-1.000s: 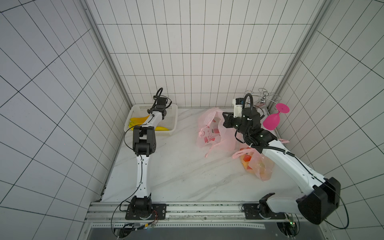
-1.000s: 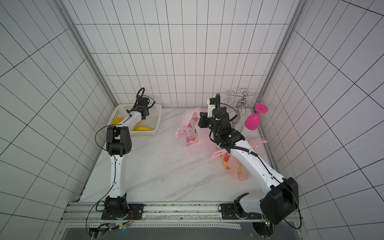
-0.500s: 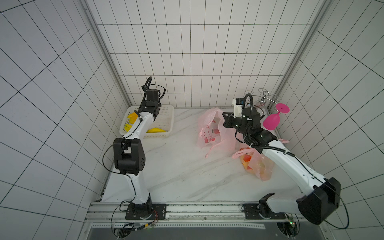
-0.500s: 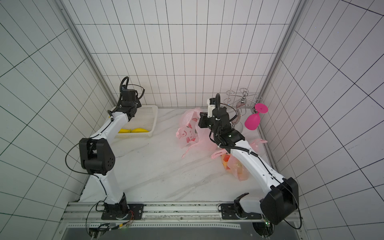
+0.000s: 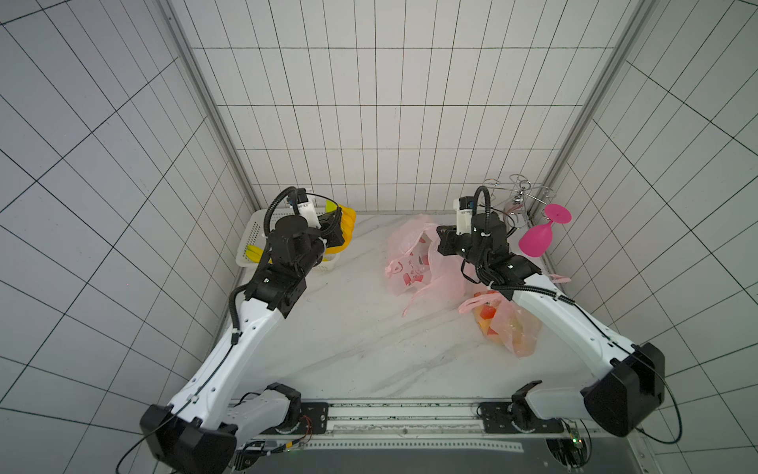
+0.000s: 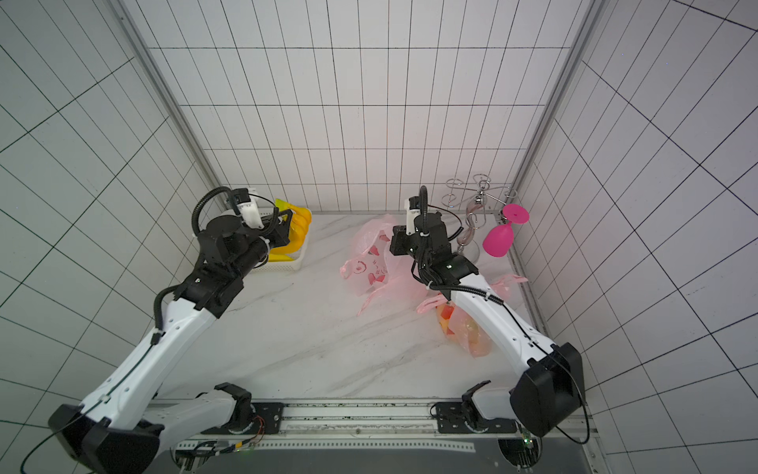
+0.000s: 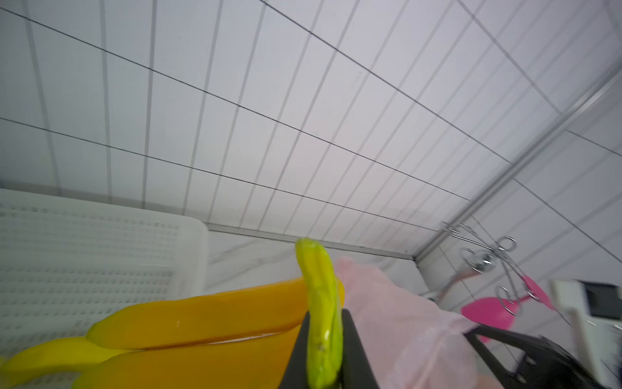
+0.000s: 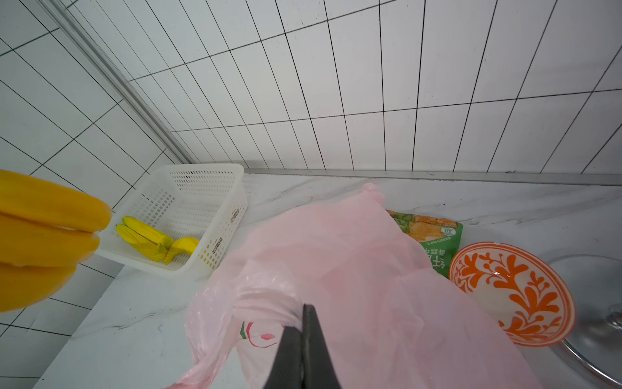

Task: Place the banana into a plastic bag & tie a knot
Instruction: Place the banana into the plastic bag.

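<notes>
Banana [image 5: 346,230]: one yellow bunch, held clear of the table above the corner of the white basket [image 5: 250,242] that faces the plastic bag.
- Hold: left gripper [image 7: 323,336] pinches the green stem [image 7: 319,286]. The fruits run sideways from the stem, across the line to the bag.
- Plastic bag [image 5: 414,262]: pink, to the bunch's right. The right gripper [image 8: 303,323] is pressed together on a gathered fold of its rim. How wide the mouth gapes is hard to tell.
- Nearer arm: the left, which already carries the bunch.
- Open room: bare marble between bunch and bag. A second bunch [image 8: 148,235] lies in the basket.
- Edges: a filled bag [image 5: 508,328], an orange bowl [image 8: 511,293] and a pink glass [image 5: 535,242] crowd the bag's far side.
- Judgement: turn the bunch end-on before it enters.
</notes>
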